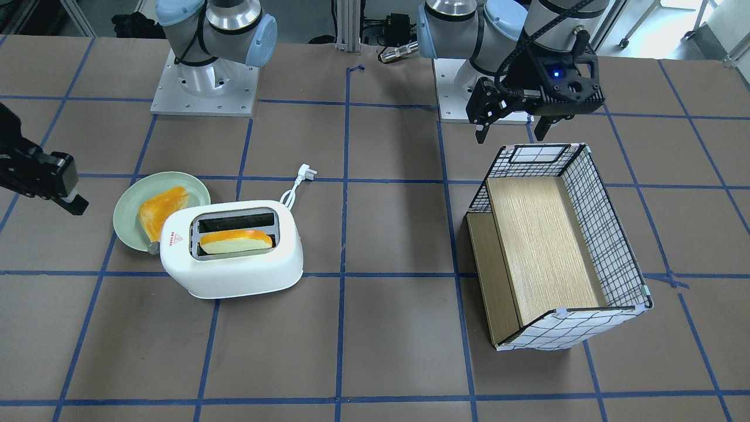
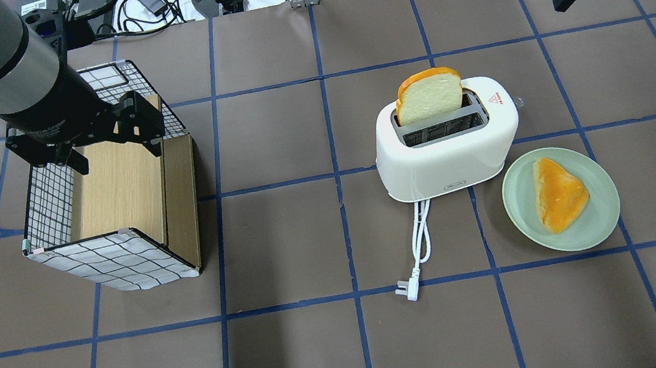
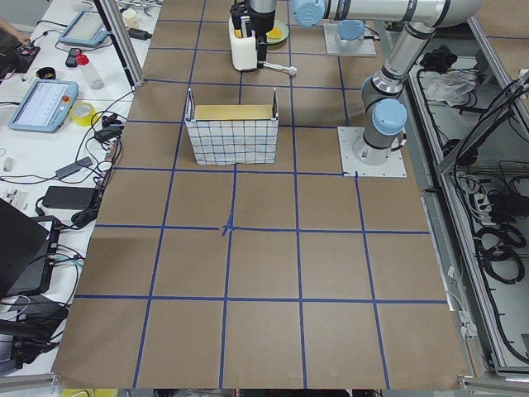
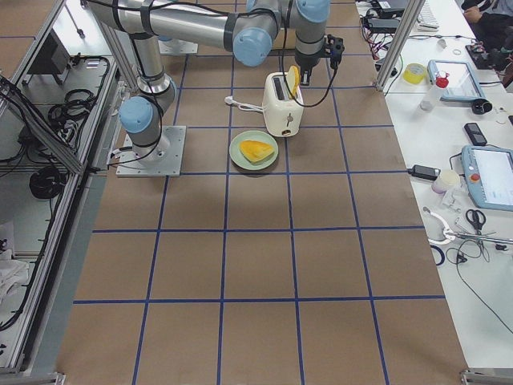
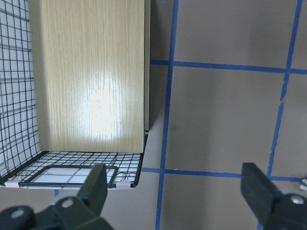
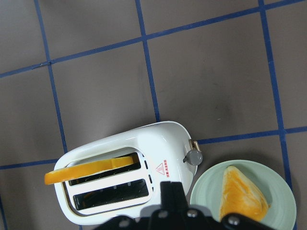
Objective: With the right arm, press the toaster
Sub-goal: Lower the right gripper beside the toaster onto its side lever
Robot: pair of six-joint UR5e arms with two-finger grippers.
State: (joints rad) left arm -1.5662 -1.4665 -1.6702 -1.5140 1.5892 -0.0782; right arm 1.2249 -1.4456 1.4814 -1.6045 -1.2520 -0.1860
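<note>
The white two-slot toaster (image 2: 447, 141) stands right of the table's middle, and it also shows in the front view (image 1: 234, 246). A bread slice (image 2: 428, 95) stands up out of its far slot. The silver knob (image 6: 194, 156) is on its end near the plate. My right gripper (image 2: 559, 2) hangs high, beyond and to the right of the toaster, touching nothing. In the right wrist view the right gripper (image 6: 171, 189) looks shut, above the toaster (image 6: 124, 172) near its knob end. My left gripper (image 5: 177, 191) is open and empty above the basket's near end.
A pale green plate (image 2: 599, 197) with an orange toast piece (image 2: 559, 193) lies right of the toaster. The toaster's white cord and plug (image 2: 410, 288) trail toward me. A checked wire basket (image 2: 115, 265) with a wooden insert lies tipped at the left.
</note>
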